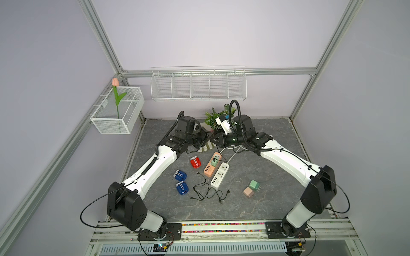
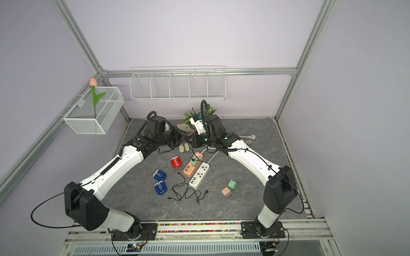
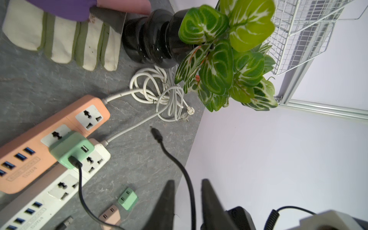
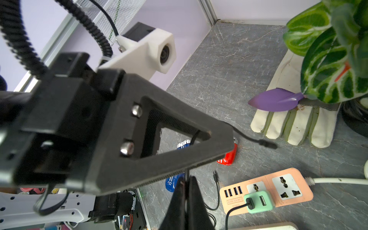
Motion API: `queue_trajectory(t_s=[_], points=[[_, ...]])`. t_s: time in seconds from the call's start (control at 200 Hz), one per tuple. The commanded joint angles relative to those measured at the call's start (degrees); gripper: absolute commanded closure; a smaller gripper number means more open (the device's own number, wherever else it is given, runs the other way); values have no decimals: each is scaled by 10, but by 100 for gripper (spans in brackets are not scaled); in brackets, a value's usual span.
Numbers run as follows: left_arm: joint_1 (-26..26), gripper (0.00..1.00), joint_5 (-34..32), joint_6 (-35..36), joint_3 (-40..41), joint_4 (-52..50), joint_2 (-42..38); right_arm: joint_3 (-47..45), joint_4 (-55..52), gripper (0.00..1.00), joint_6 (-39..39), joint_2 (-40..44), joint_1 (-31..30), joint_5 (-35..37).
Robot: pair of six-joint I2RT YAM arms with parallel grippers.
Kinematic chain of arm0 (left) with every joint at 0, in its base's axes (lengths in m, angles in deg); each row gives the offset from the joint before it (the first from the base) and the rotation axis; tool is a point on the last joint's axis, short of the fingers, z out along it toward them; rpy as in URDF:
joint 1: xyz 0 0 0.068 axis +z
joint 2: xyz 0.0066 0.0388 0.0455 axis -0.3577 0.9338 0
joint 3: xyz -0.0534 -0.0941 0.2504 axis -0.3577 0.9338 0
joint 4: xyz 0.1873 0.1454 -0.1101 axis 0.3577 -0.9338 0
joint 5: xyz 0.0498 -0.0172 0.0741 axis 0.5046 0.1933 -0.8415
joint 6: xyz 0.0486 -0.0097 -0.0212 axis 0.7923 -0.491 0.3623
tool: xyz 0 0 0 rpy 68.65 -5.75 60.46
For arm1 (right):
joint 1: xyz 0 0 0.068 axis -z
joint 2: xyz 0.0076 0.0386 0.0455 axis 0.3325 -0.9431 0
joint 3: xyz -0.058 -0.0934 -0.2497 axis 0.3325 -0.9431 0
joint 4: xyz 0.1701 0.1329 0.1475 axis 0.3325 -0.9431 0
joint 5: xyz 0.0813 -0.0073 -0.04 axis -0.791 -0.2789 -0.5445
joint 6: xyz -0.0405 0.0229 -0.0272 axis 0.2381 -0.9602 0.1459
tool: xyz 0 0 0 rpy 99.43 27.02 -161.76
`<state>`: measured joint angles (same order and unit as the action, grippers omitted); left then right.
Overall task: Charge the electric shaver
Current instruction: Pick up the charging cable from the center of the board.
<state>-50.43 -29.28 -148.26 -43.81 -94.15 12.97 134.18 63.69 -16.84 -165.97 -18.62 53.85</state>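
Left wrist view gives you the left fingers (image 3: 168, 201) apart, the black cable (image 3: 157, 135) running loose between them; your right fingers (image 4: 196, 201) are clamped together on it. Its far end sits in the green adapter (image 3: 67, 151) on the orange strip (image 3: 39, 131). Red shaver (image 1: 195, 162) lies near the middle of the table (image 1: 255, 199); plant (image 3: 219, 69) and glove (image 3: 59, 39) crowd the back edge.

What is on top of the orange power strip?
A green charger cube sits plugged into the orange power strip, with a black cable in one of its USB ports. Whatever lies beneath the cube is covered.
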Motion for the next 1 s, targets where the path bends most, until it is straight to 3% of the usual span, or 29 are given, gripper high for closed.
queue_trajectory(t_s=[0.0,0.08,0.3,0.485,0.825,0.995], points=[[27,41,33,-80,52,76,2,-24,46,93,9,39,10,-48],[42,31,51,-159,99,169,7,-44,69,93,0,45,18,-83],[44,29,86,-351,170,380,50,-78,140,93,-27,55,26,-99],[39,30,112,-448,190,470,65,-96,167,93,-34,49,33,-110],[38,39,156,-501,207,462,57,-127,252,93,-65,46,51,-140],[38,51,157,-506,204,468,68,-135,261,93,-72,46,53,-148]])
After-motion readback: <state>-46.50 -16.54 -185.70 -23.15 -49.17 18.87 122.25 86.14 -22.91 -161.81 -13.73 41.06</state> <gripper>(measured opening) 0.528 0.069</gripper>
